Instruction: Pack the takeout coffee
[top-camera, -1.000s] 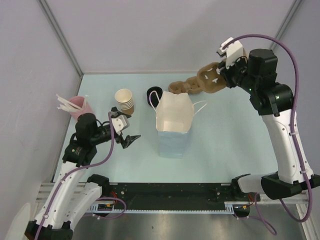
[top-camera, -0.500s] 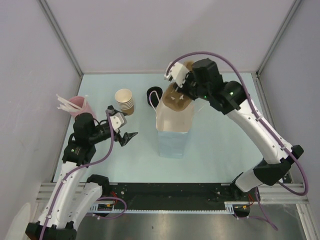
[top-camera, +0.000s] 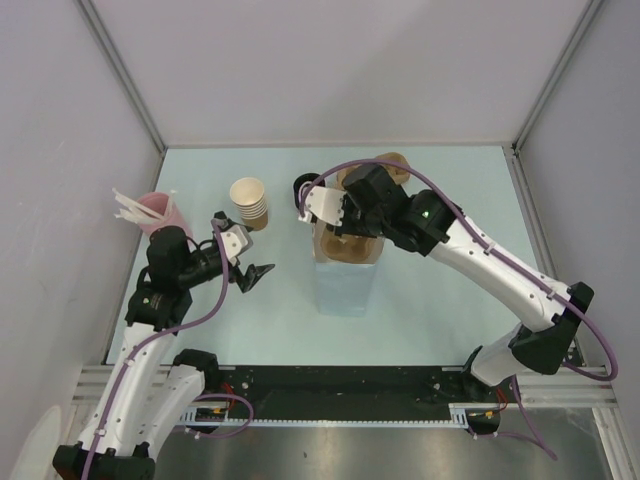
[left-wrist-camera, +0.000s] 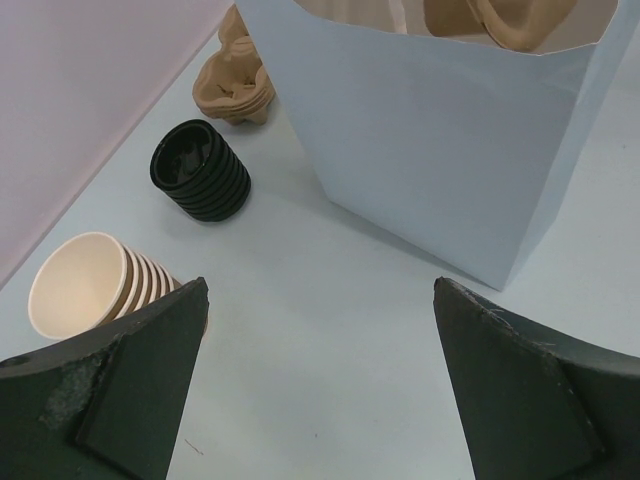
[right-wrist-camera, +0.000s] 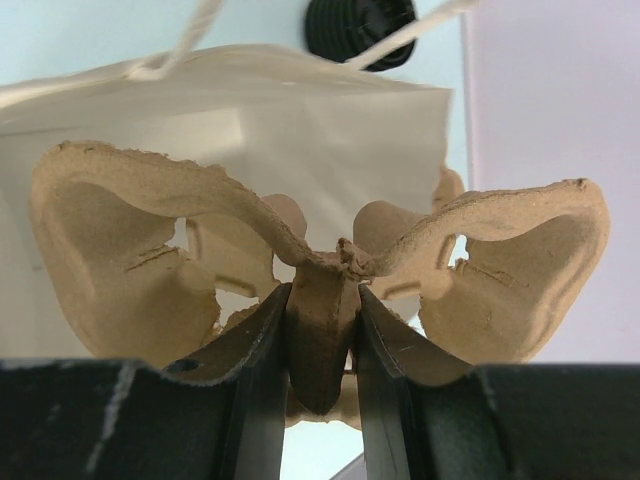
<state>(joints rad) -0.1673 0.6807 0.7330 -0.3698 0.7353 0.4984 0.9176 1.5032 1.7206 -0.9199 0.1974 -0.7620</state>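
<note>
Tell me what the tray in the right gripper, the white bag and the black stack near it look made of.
The cup carrier looks like moulded paper pulp, matte tan: rough fibrous surface, ragged edges. The bag looks like thin white paper, matte: sharp folds, string handles. The stack of black lids is probably plastic: slight sheen, crisp ribbed rims.
</note>
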